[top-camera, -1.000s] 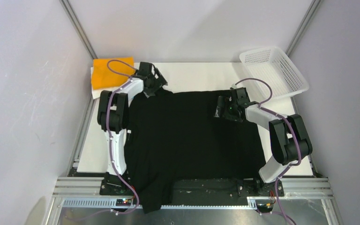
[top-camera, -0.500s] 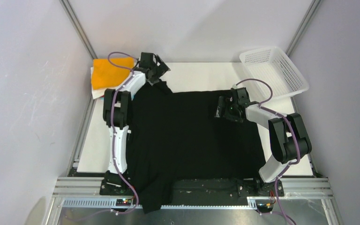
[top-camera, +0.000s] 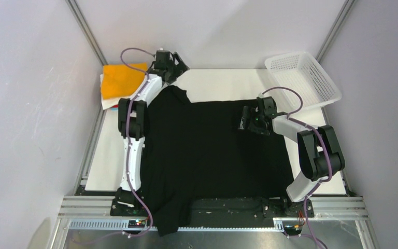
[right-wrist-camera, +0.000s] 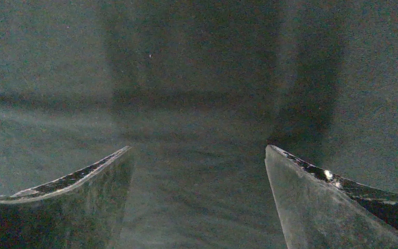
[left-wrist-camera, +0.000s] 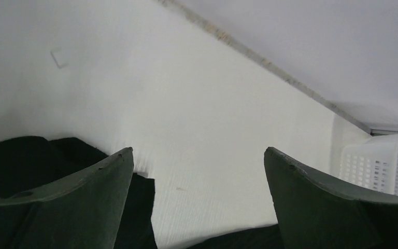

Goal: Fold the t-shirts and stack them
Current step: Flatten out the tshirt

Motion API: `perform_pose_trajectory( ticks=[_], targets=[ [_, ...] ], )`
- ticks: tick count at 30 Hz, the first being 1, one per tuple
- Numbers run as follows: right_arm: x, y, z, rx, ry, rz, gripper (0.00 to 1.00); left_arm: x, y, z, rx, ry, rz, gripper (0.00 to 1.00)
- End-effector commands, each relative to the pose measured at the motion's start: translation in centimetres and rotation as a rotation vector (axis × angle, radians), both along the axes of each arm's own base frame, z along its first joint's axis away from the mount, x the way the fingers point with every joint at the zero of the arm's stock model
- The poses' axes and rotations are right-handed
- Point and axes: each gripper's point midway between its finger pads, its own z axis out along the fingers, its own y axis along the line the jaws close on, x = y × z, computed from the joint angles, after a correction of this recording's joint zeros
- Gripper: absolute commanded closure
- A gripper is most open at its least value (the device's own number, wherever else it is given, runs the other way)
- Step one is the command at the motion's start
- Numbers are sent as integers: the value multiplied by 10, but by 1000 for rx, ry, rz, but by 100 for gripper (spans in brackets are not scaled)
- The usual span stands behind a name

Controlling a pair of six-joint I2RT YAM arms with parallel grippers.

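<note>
Black tee (top-camera: pixel 212 150) spread on table (top-camera: pixel 217 83); left tool (left-wrist-camera: pixel 198 150), right tool (right-wrist-camera: pixel 198 148) agape.

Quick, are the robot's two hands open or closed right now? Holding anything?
Left gripper: open, holding nothing, above the white table.
Right gripper: open, holding nothing, over the black t-shirt.

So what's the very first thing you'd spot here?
A big black t-shirt spread over the middle of the white table, one end hanging off the near edge. Then the bright orange shirt folded in the far left corner and the white basket at the far right. Both claws are open: the left claw by the shirt's far left corner, the right claw over the black cloth.
</note>
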Motion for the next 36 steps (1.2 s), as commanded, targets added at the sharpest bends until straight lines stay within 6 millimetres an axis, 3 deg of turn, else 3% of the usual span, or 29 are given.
perform_pose_trajectory(
  ticks=[1,2,4,6,7,8,9,14,19,23,26,29,32,34,36],
  targets=[
    [17,-5,28,-8,-92,-18,1,6,8,135,108,-295,-52,0],
    [16,-5,29,-9,-93,-20,1,-4,8,143,107,-297,-64,0],
    [15,-5,32,-9,-96,-25,1,-26,11,139,114,-261,-66,0],
    [13,-2,33,-8,-92,-19,1,-48,17,121,139,-201,-36,0],
    [12,0,33,-7,-91,-12,0,-59,22,98,163,-145,-12,0],
    [11,1,33,-8,-88,-7,0,-67,24,100,165,-140,-1,0],
    [9,3,32,-10,-87,0,1,-77,27,80,166,-91,12,0],
    [6,5,31,-14,-78,8,1,-92,21,48,114,-5,18,0],
    [6,2,29,-17,-72,3,1,-81,4,7,69,68,-1,0],
    [6,1,30,-21,-74,-1,1,-60,-1,-5,54,67,16,0],
    [7,0,29,-25,-78,-2,1,-33,-13,-9,12,44,13,0],
    [9,-6,28,-30,-75,-17,1,-4,-29,-3,-45,-3,-8,0],
    [10,-10,28,-30,-74,-27,1,25,-43,15,-115,-77,-22,0],
    [11,-9,28,-25,-76,-28,1,32,-40,27,-117,-107,-2,0],
    [12,-10,31,-25,-84,-32,1,24,-36,36,-96,-109,-3,0]
  ],
)
